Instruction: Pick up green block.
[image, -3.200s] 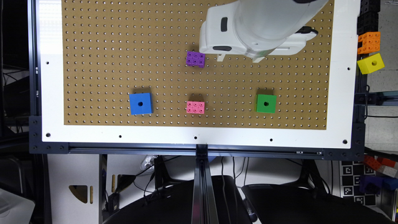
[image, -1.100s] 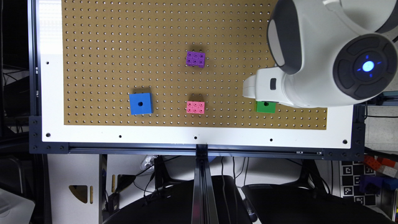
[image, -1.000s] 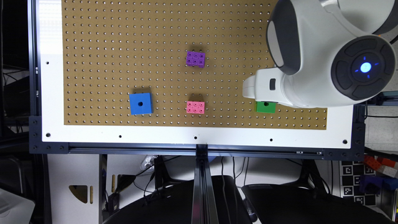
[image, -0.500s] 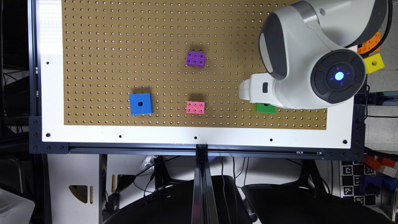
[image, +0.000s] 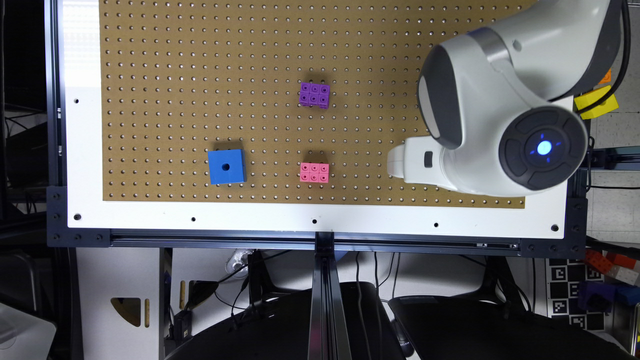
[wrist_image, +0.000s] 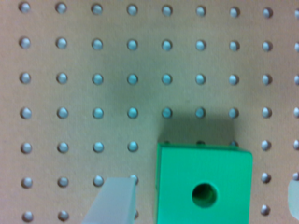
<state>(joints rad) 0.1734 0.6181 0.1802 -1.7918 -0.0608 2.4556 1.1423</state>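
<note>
Green block (wrist_image: 204, 183) sits between spread fingers (wrist_image: 114, 201); pegboard (wrist_image: 93, 70) beneath.

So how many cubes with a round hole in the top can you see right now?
3: the blue cube on the pegboard, the green block under the gripper, the yellow cube off-board, partly behind the arm.

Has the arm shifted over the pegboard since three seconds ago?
Yes. The arm has swung from near the purple brick toward the exterior view's right and nearer the pegboard's white border, now covering the spot beside the pink brick.
</note>
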